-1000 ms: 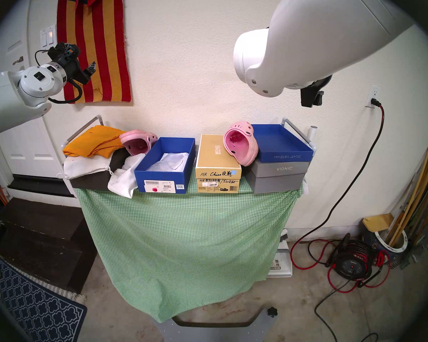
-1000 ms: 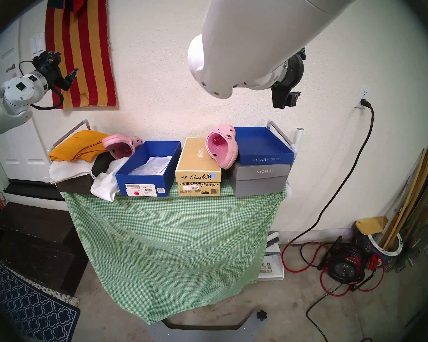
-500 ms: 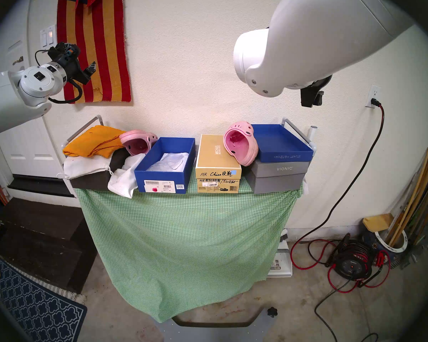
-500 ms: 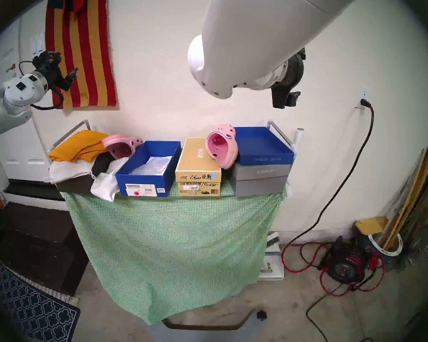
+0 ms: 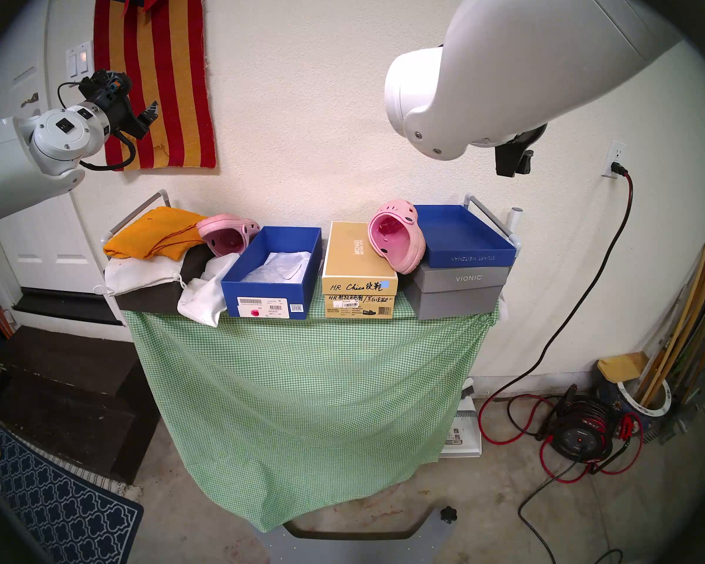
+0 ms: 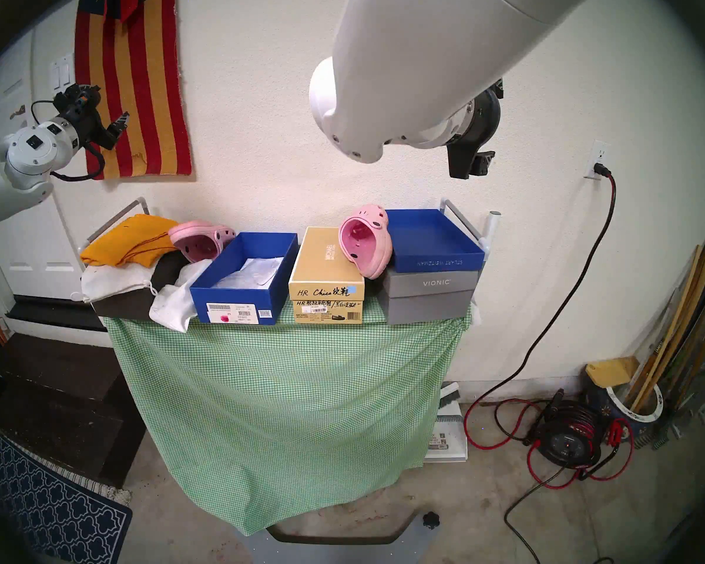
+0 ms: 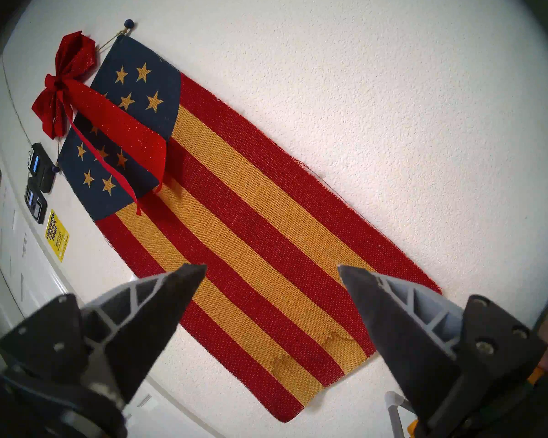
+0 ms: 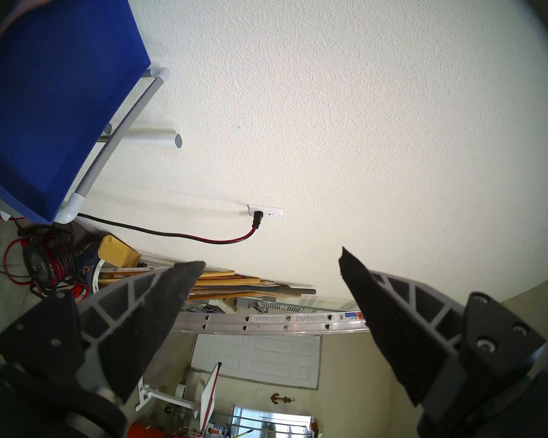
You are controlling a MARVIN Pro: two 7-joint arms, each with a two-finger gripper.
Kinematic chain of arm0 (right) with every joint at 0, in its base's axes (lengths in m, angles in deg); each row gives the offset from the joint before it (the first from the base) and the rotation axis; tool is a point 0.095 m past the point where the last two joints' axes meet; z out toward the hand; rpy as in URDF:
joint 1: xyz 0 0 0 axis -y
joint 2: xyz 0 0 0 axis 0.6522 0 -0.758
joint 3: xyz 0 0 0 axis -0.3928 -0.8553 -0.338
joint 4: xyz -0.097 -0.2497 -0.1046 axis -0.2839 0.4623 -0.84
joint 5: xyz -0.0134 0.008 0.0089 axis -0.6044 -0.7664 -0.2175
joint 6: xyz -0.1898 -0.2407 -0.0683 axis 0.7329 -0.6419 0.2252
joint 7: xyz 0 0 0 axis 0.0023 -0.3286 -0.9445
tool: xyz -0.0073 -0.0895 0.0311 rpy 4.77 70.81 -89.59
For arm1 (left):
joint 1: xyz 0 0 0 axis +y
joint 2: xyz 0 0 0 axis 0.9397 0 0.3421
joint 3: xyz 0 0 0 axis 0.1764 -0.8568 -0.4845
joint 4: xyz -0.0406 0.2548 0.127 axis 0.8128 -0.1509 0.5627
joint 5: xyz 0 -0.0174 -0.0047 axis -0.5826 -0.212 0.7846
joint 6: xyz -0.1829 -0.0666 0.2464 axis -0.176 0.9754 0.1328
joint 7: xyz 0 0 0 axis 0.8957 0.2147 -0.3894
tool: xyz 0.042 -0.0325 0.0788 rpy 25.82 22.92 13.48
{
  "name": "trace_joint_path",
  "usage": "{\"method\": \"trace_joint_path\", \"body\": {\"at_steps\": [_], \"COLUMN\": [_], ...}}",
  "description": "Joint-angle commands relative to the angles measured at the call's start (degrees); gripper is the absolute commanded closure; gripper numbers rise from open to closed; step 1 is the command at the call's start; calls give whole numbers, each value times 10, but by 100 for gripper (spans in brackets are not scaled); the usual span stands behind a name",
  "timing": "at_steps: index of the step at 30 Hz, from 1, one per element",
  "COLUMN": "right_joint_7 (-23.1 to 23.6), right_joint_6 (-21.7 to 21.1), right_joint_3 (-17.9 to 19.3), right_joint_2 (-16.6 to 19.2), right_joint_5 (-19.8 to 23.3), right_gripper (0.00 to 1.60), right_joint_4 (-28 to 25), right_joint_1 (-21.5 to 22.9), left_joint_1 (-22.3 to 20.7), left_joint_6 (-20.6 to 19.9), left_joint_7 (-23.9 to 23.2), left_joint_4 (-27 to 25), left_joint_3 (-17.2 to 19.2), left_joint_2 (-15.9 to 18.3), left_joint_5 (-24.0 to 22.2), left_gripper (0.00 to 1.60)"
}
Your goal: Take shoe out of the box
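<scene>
The deep royal-blue box (image 5: 270,302) (image 6: 237,306) stands open on the cart, with white labels and a pink sticker on its near end; only white tissue paper (image 5: 279,268) shows inside. One pink clog (image 5: 226,235) (image 6: 198,241) lies just left of the box on the cloths. A second pink clog (image 5: 397,241) (image 6: 365,241) leans on the tan box against the blue lid. My left gripper (image 5: 149,113) (image 7: 271,270) is open and empty, high at the left by the wall flag. My right gripper (image 5: 513,164) (image 8: 271,260) is open and empty, high above the cart's right end.
A tan box (image 5: 359,262) with handwriting stands right of the blue box. A shallow blue lid (image 5: 460,235) (image 8: 45,96) sits on a grey Vionic box (image 5: 460,290). Orange cloth (image 5: 151,233) and white bags (image 5: 204,294) lie at the left. A green checked cloth (image 5: 302,388) hangs off the cart.
</scene>
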Motion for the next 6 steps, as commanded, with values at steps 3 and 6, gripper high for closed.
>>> {"method": "trace_joint_path", "body": {"at_steps": [3,6], "right_joint_7": [-1,-1], "right_joint_6": [-1,-1], "right_joint_3": [1,1], "right_joint_2": [1,1], "right_joint_5": [-1,-1], "right_gripper": [0,0], "right_joint_4": [1,1], "right_joint_1": [1,1], "left_joint_1": [-2,-2], "left_joint_6": [0,0], "left_joint_7": [-2,-2], "left_joint_4": [1,1], "left_joint_3": [1,1], "left_joint_2": [-1,-1], "left_joint_5": [0,0], "left_gripper": [0,0]}}
